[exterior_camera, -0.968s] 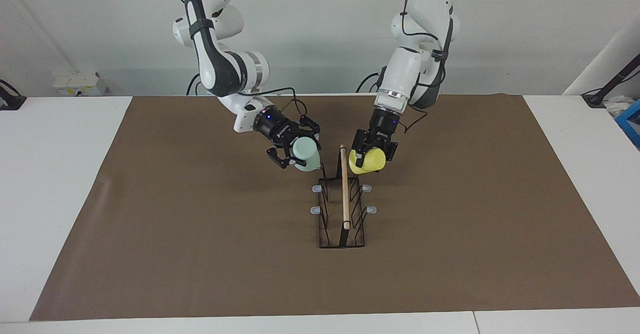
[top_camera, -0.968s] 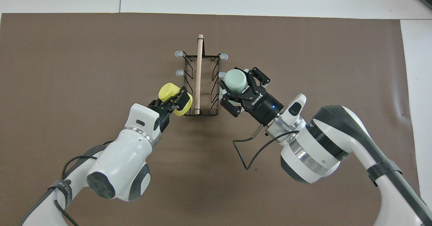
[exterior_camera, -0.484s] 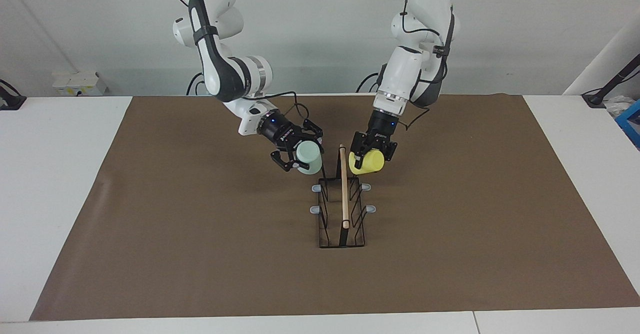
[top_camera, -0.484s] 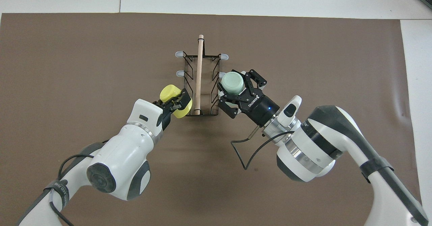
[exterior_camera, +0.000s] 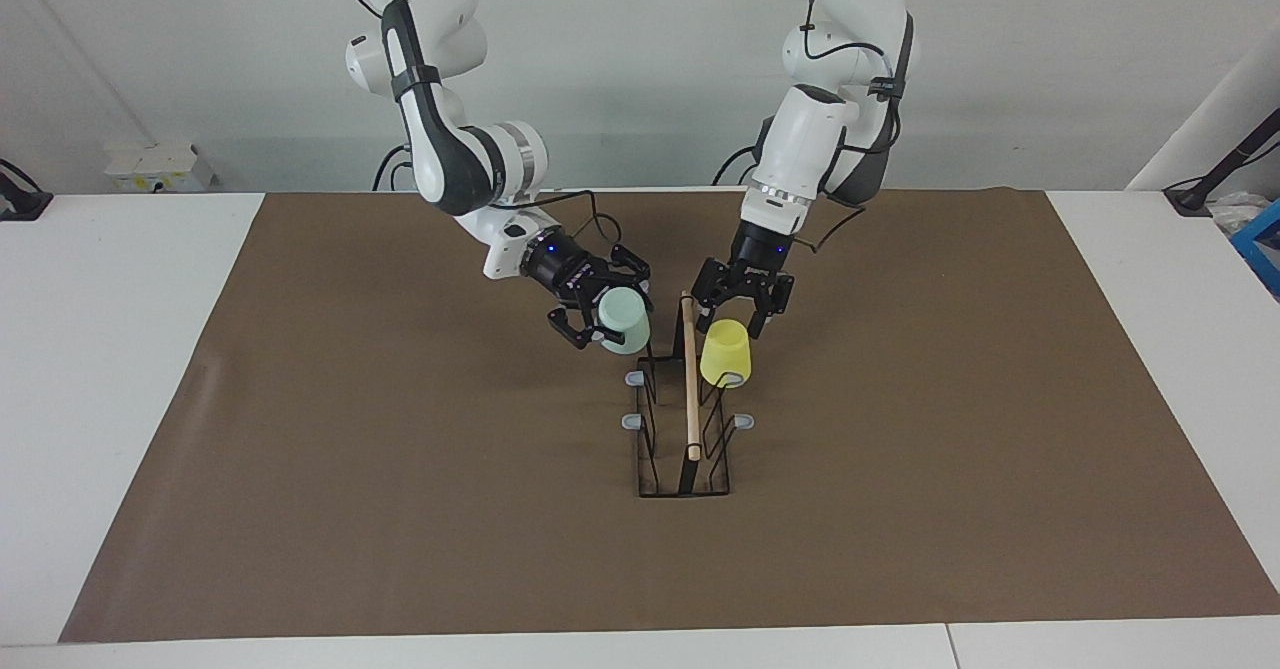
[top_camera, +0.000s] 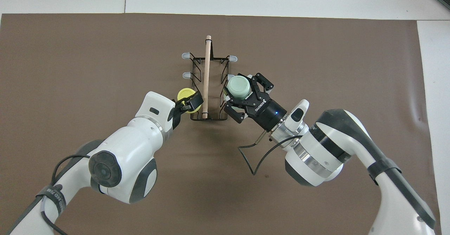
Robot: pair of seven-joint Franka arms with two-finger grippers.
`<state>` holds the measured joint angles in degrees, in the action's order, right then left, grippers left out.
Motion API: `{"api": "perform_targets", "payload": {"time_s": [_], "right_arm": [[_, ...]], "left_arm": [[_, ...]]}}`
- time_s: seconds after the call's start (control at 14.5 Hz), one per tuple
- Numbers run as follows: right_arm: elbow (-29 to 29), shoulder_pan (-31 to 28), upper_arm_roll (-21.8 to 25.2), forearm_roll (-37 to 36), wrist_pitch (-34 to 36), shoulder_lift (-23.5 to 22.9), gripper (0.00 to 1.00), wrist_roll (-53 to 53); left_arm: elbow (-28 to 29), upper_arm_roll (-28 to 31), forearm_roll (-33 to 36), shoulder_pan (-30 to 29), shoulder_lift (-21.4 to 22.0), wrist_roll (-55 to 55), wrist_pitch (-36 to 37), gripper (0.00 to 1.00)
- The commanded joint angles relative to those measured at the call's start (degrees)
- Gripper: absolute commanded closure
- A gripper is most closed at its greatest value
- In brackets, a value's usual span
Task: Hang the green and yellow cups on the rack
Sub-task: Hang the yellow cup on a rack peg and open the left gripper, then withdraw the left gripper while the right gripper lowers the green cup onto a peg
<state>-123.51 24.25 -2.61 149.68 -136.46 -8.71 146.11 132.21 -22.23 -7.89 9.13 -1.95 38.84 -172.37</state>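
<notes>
Facing view: yellow cup (exterior_camera: 725,353) on rack (exterior_camera: 683,429), just below open left gripper (exterior_camera: 744,315).

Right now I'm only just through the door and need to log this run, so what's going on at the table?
Two arms are hanging cups on the black wire rack. The left end effector is open just above the yellow cup, which sits upside down on a prong at the rack's end nearest the robots. The right end effector grips the green cup, tilted beside the rack's other side, not yet hung.
</notes>
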Motion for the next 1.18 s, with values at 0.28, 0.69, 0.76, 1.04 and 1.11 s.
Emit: {"api": "perform_targets", "payload": {"time_s": [0.28,0.69,0.76,1.04,1.11], "right_arm": [[1.16,1.50,0.06,12.21,5.59,-5.70,0.92,9.02],[1.16,1.59,0.06,13.27,8.23,-8.51,0.92,11.22],[1.16,1.59,0.06,13.27,7.97,-8.51,0.92,11.31],[1.08,1.59,-0.03,14.32,7.70,-8.51,0.57,11.22],[1.08,1.59,-0.03,14.41,7.62,-8.51,0.38,11.22]], "left_arm": [[-12.83,2.72,0.77,-2.61,0.98,-10.08,26.42,0.00],[-24.35,10.97,0.85,-3.15,1.07,-25.38,48.41,0.00],[-25.94,12.29,0.85,-3.32,1.07,-27.14,51.14,0.00],[-29.54,16.95,0.94,-3.50,1.16,-35.14,56.86,0.00],[-31.38,17.91,1.03,-3.50,1.16,-37.41,59.67,0.00]]}}
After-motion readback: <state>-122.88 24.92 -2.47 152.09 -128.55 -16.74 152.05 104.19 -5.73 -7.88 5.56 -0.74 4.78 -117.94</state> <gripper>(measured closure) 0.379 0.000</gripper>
